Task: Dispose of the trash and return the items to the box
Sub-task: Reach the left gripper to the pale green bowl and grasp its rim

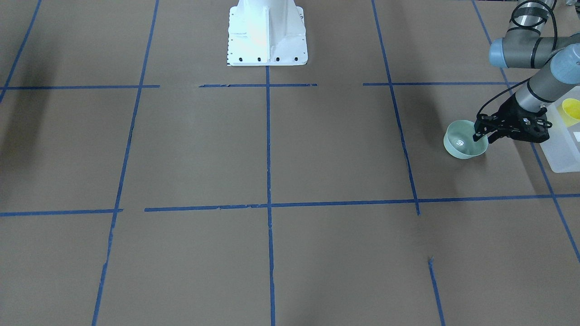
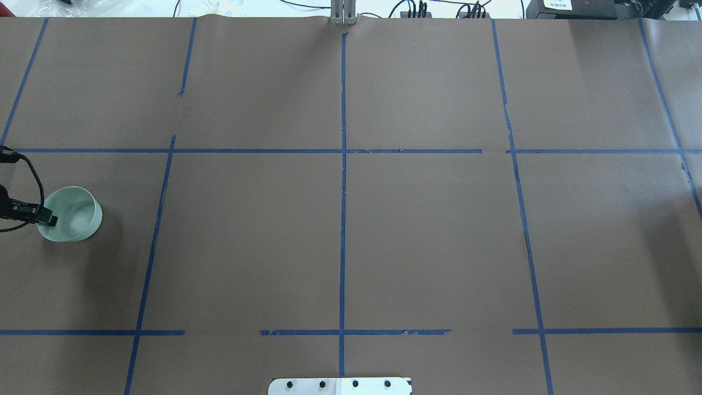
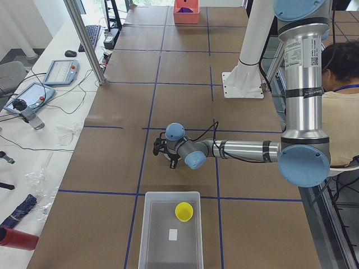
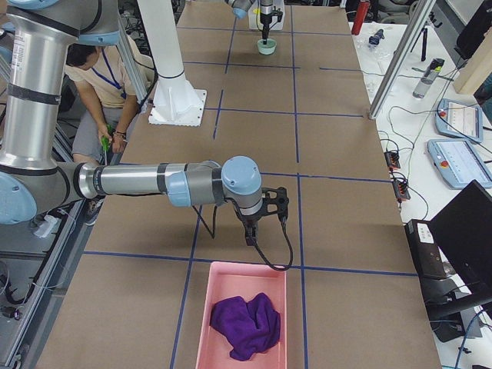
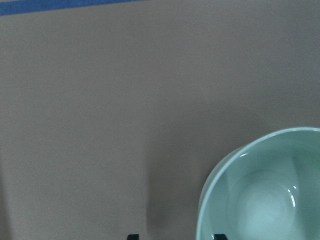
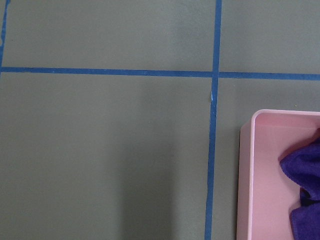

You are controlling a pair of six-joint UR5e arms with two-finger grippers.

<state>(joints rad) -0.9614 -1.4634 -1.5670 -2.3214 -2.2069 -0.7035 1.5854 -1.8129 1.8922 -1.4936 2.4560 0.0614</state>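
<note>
A mint green bowl stands on the brown table near the robot's left end; it also shows in the overhead view and the left wrist view. My left gripper is open, with one finger inside the bowl's rim and one outside, apart from the rim. The frosted white box sits just beyond it, with the yellow cup and a white label inside. My right gripper hangs above the table near a pink tray; it is open.
The pink tray holds a purple cloth at the robot's right end, and shows in the right wrist view. The white robot base stands at the table's middle edge. A person sits beside the table.
</note>
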